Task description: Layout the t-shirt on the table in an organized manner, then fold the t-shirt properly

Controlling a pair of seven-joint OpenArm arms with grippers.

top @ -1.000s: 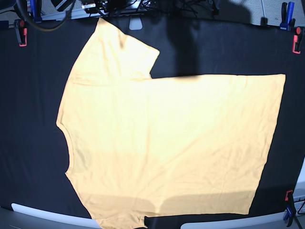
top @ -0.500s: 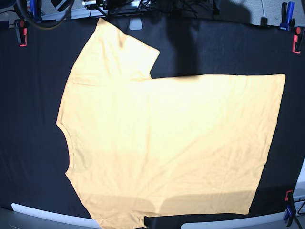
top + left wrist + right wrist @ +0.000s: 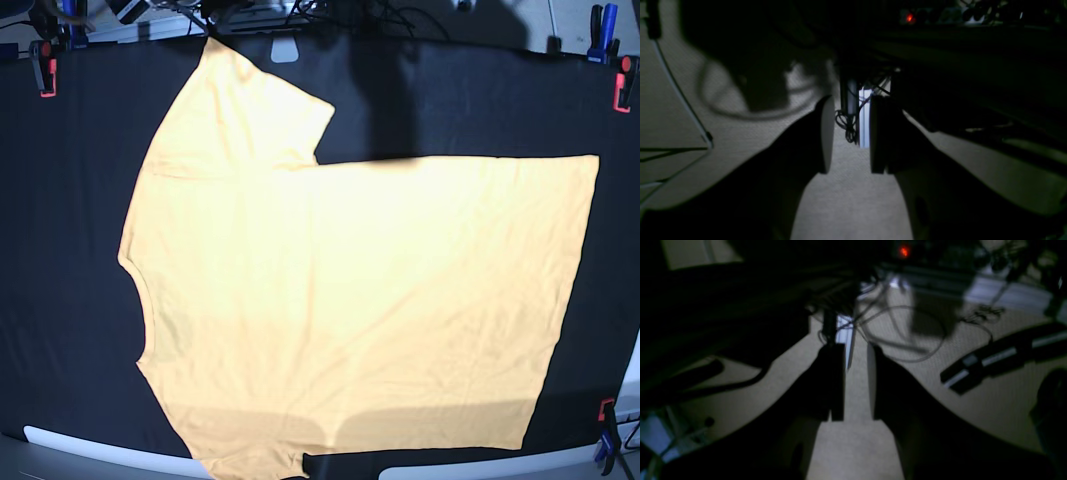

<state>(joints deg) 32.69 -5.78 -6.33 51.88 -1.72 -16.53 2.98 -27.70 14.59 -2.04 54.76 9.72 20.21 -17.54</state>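
The pale yellow-orange t-shirt (image 3: pixel 350 300) lies spread flat on the black table (image 3: pixel 60 250) in the base view. Its neck is to the left and its hem to the right. One sleeve (image 3: pixel 250 100) points to the far edge; the other runs off the near edge. No marks show on this face. Neither gripper shows in the base view. The left gripper (image 3: pixel 851 103) and the right gripper (image 3: pixel 855 348) each show a narrow gap between dark fingers with nothing in it. Both wrist views look at dim floor and cables, away from the shirt.
Red and blue clamps sit at the table's far left corner (image 3: pixel 42 62), far right corner (image 3: pixel 620 60) and near right corner (image 3: pixel 605 435). Cables and gear line the far edge (image 3: pixel 300 10). A dark shadow (image 3: pixel 385 100) falls across the table beside the upper sleeve.
The dark arm and looped cable at the top left of the base view have withdrawn out of frame. The shirt has not moved.
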